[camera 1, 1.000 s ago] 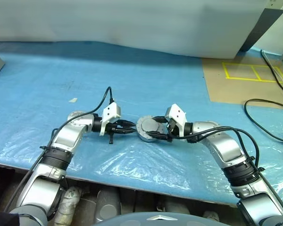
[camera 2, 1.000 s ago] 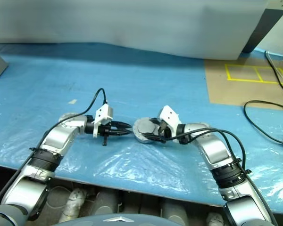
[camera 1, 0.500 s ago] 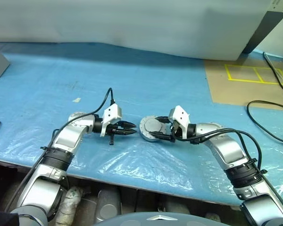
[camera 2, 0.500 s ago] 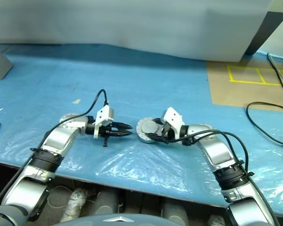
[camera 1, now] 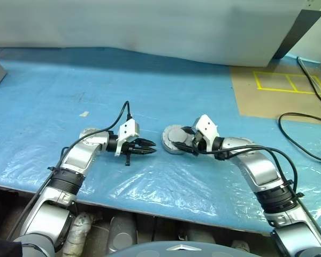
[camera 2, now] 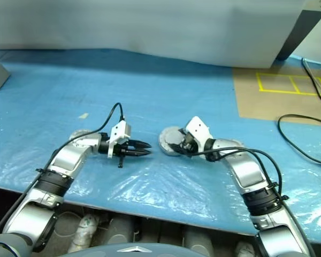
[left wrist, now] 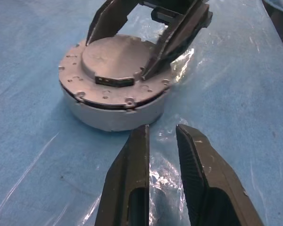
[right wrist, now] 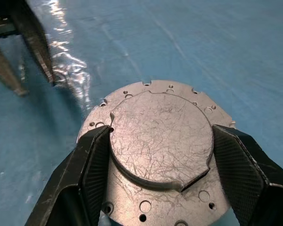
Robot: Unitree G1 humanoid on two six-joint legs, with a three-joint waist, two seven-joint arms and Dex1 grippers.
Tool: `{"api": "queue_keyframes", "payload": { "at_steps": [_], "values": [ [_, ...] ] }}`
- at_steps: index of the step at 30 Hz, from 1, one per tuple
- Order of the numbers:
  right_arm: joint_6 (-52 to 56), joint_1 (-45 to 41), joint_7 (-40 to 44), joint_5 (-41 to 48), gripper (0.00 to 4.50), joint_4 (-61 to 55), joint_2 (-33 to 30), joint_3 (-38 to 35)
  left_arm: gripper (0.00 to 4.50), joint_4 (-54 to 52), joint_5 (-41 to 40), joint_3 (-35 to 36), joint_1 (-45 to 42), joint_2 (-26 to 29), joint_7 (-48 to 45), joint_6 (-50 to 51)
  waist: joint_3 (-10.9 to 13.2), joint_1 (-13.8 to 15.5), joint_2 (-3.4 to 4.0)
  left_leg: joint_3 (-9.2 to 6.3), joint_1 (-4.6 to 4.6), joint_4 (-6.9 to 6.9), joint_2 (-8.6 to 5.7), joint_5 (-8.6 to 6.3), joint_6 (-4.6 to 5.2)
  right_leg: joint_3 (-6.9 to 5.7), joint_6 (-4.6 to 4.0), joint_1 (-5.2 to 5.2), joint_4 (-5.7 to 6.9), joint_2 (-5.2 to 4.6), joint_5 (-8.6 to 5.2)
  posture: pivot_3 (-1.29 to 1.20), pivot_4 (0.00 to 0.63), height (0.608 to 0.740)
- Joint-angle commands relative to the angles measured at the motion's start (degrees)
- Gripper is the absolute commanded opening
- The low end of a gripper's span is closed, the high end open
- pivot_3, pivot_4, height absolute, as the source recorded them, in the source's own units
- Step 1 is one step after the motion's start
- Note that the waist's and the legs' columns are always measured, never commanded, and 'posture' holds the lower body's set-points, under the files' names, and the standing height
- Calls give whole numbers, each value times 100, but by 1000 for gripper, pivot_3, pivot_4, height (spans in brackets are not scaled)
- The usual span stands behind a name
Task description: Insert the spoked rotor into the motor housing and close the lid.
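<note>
Since a second ago the right gripper [camera 1: 186,143] has carried the round metal piece a little up and to the right in the head views, while the left gripper [camera 1: 150,150] has kept its place. The right gripper's two black fingers [right wrist: 87,172] are spread wide and press against opposite sides of the raised centre of the lid [right wrist: 161,139] — a grey disc with small holes around its rim. The lid sits on top of the motor housing [left wrist: 112,115], a short silver can resting on the blue plastic sheet [camera 1: 166,91] near the centre of the frame. Just left of it the left gripper points toward the housing without touching it — its fingers [left wrist: 129,174] are nearly together, with a narrow gap and nothing between them.
</note>
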Motion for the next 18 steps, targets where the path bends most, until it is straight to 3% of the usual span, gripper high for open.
{"api": "queue_keyframes", "payload": {
  "at_steps": [1, 3, 6, 18],
  "values": [
    [910, 12, -325, 381, 2969, -210, 144, -494, 946, -159, -34, 14, 23, 16, 3, -97, 0, 7, 0, 0, 0, 0, 0, 0, 0, 0, 0, 0, 0, 0, 0, 0, 150, 740],
    [1594, -4, -334, 972, 2969, -501, 331, -843, 946, -164, -33, 16, 29, 12, 9, -90, 0, 12, 0, -1, -1, -3, -1, 0, 0, 0, 1, 0, -3, -1, -1, 0, 150, 740],
    [1777, 132, -250, 1046, 2969, -815, 189, -786, 946, -136, -30, 18, 18, 1, 9, -101, 0, 13, 0, -2, -10, -12, -3, 1, -1, -1, 8, -10, -6, -1, -5, 0, 150, 740],
    [1014, 460, -596, 293, 2969, -488, 8, -132, 946, 28, -4, 20, -78, -22, 9, -213, 0, 8, 0, 2, -5, -40, -4, 3, -4, -20, 30, -9, -2, 1, 6, 0, 150, 740]
  ]
}}
